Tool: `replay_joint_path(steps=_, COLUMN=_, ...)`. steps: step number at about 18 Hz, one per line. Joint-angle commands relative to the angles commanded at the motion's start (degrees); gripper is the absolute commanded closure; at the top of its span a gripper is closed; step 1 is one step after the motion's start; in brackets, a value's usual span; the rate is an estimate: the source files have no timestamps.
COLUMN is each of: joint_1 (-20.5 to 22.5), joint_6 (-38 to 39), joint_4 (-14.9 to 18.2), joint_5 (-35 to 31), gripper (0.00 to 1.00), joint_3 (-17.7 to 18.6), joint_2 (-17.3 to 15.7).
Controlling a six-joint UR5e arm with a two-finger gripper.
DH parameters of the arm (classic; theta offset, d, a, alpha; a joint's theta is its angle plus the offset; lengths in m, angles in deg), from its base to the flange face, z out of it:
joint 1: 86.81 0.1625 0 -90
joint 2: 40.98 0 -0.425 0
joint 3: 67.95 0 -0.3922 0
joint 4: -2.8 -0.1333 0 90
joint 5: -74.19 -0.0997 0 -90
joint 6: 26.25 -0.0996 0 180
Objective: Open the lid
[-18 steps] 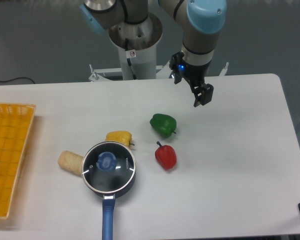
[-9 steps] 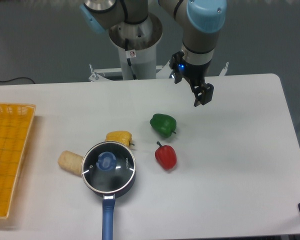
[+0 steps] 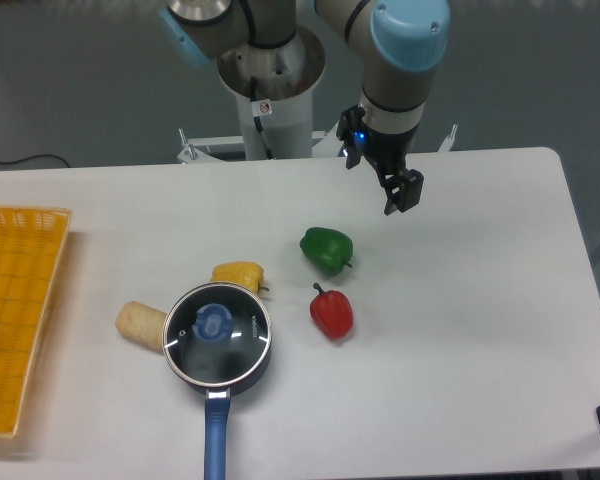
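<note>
The lid (image 3: 217,331) is a round glass disc with a silver rim and a blue centre knob (image 3: 214,322). It lies flat on a dark saucepan whose blue handle (image 3: 215,435) points toward the front table edge. My gripper (image 3: 403,194) hangs above the back of the table, far up and to the right of the lid, with nothing between its fingers. Its jaws stand open.
A green pepper (image 3: 326,249) and a red pepper (image 3: 332,313) lie between gripper and pan. A yellow pepper (image 3: 238,273) touches the pan's far rim; a pale potato (image 3: 141,323) lies at its left. A yellow basket (image 3: 12,310) stands at the left edge.
The gripper has shifted very slightly to the left. The lid, the pan and the vegetables have not moved.
</note>
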Motion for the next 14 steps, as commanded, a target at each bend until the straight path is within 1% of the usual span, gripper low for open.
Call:
replay_joint_path(steps=3, joint_1=-3.95, joint_6=1.4, joint_4=0.0, joint_5=0.09, gripper=0.0, joint_3=-0.79, joint_2=0.53)
replay_joint_path(steps=7, joint_1=-9.49, joint_6=8.17, joint_4=-0.88, joint_5=-0.09, gripper=0.0, joint_3=-3.51, joint_2=3.51)
replay_joint_path(steps=9, joint_1=-10.98, joint_6=8.35, joint_4=-1.84, joint_5=-0.17, gripper=0.0, joint_3=-4.48, joint_2=4.83)
replay_joint_path(steps=12, joint_1=-14.93, joint_6=7.92, joint_4=-3.77, joint_5=-0.44, gripper=0.0, joint_3=-5.45, joint_2=7.2)
replay_joint_path(steps=14, joint_1=-17.04, joint_6=7.74, joint_4=-6.23, joint_5=-0.87, gripper=0.0, joint_3=-6.06, joint_2=9.04)
